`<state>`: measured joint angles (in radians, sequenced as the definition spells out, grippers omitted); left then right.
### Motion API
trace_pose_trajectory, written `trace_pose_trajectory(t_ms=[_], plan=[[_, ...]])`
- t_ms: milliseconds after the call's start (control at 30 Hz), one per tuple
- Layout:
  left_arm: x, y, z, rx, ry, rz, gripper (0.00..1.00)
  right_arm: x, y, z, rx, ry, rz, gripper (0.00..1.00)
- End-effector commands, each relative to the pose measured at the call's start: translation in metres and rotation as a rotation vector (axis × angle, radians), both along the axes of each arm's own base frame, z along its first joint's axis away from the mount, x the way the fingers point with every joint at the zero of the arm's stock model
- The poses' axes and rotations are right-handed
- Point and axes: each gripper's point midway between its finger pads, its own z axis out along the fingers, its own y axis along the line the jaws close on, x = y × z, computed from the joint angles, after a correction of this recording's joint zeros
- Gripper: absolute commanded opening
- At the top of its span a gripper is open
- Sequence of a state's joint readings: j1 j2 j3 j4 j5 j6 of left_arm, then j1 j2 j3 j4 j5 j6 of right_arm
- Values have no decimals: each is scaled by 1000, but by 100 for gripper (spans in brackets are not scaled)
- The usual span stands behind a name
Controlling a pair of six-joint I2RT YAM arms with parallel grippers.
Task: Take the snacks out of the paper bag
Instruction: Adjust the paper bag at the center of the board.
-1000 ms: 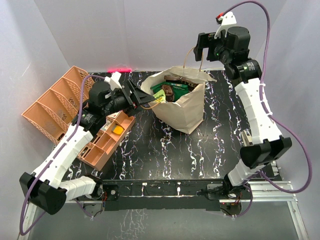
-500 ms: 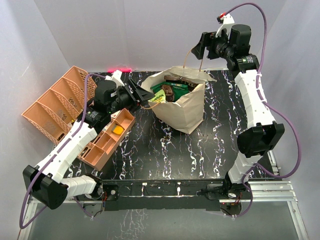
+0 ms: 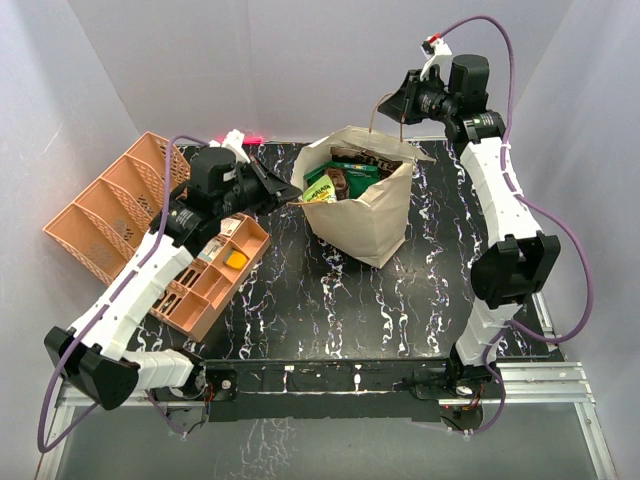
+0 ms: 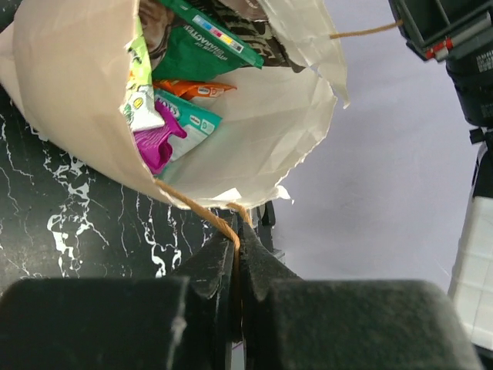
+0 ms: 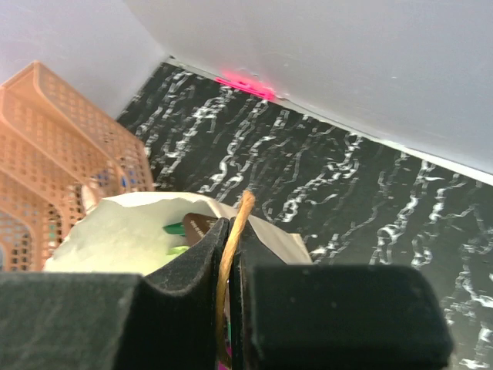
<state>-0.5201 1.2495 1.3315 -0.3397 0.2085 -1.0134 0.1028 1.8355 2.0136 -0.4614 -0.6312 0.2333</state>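
The paper bag (image 3: 372, 215) stood upright and open on the black marbled surface (image 3: 330, 300), a little toward 12 o'clock from its middle. The snacks (image 3: 343, 178) all lay inside it. In the left wrist view a green packet (image 4: 202, 48) sat uppermost. Below it an orange packet (image 4: 192, 89), a teal packet (image 4: 194, 123), a purple packet (image 4: 156, 144) and a yellow-green packet (image 4: 139, 89) crowded against the bag's inner wall.

The left claw (image 3: 290, 190) was at the bag's 9 o'clock, level with the rim. Its fingers were pressed together on one tan handle (image 4: 202, 213), whose cord ran from the bag's edge straight into the closed gap. The right claw (image 3: 385, 104) hung above the bag's 12 o'clock edge, clear of the rim. It was likewise clamped on the far handle (image 3: 372, 128). The right wrist view showed that cord pinched between the two dark fingers, with the bag's mouth below them.

An orange compartment tray (image 3: 200, 290) lay at the surface's 9 o'clock, under the left arm, with a small yellow item (image 3: 235, 258) in one compartment. An orange mesh rack (image 3: 100, 215) stood tilted just beyond it, nearer 10 o'clock. A pink light strip (image 5: 245, 85) glowed where the surface met the back wall, toward 11 o'clock.
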Motion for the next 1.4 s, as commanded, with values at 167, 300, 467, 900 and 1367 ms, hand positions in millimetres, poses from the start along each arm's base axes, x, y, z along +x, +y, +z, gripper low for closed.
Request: trace_pose_trajectory(t_ms=[167, 300, 467, 900, 1367], plan=[[-1, 21, 79, 63, -172, -28, 0, -102, 27, 101, 203, -117, 125, 7], [1, 44, 87, 98, -196, -17, 0, -144, 44, 118, 252, -129, 161, 7], [7, 70, 87, 156, -202, -9, 0, -193, 71, 117, 354, -108, 251, 8], [10, 59, 101, 195, -336, -151, 0, -244, 100, 32, 313, 76, 347, 12], [-29, 47, 107, 99, -462, -285, 0, -217, 24, -34, -154, 186, -69, 76]])
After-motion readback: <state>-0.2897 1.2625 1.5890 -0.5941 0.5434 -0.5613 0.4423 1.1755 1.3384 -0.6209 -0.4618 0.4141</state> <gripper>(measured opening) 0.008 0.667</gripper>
